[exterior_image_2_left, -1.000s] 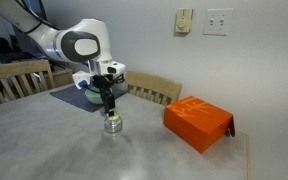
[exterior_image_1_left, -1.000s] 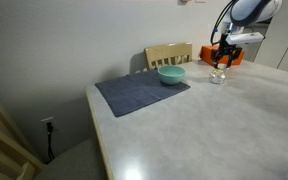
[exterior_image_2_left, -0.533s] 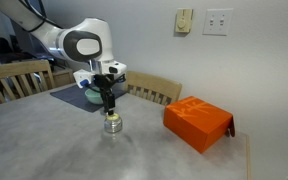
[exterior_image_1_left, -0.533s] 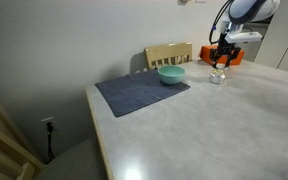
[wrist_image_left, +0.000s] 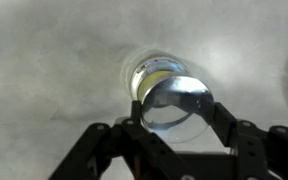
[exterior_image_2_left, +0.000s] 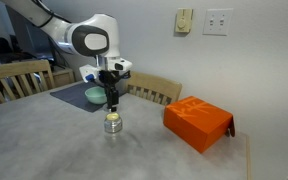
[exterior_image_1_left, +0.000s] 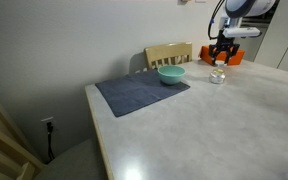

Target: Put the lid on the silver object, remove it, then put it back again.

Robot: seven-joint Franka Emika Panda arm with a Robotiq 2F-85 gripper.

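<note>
The silver object is a small short pot standing on the grey table, also in an exterior view. In the wrist view the silver object lies directly below, its opening uncovered. My gripper is shut on the lid, a shiny round disc held tilted between the two fingers just above the pot. In both exterior views the gripper points straight down, a short gap above the pot.
A teal bowl sits on a dark mat near the pot. An orange box lies on the table beyond it. Wooden chairs stand at the table's edges.
The arm has moved a little sideways and slightly up above the pot, carrying the lid with it. The pot, bowl and box have not moved.
</note>
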